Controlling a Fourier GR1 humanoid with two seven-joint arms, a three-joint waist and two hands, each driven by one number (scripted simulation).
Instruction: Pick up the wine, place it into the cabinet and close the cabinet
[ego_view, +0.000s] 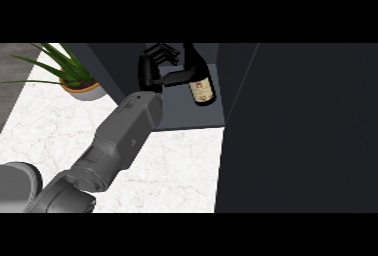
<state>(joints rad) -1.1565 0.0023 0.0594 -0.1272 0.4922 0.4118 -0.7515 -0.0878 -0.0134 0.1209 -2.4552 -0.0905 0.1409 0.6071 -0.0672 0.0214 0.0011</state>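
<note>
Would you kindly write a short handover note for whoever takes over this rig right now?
Left hand: reaching into the cabinet, against the wine bottle; whether it grips cannot be told.
Right hand: not in view.
The wine bottle stands inside the cabinet; the cabinet door is open.
Done: wine is in the cabinet.
Left: make sure the bottle is released, withdraw the arm, close the door.

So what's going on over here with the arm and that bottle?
The robot's left hand is up against a wine bottle that stands inside the dark cabinet, its base on the shelf floor. Whether the hand grips it I cannot tell. The cabinet door at the right is open, so closing is not yet done. A potted plant sits on the counter.
</note>
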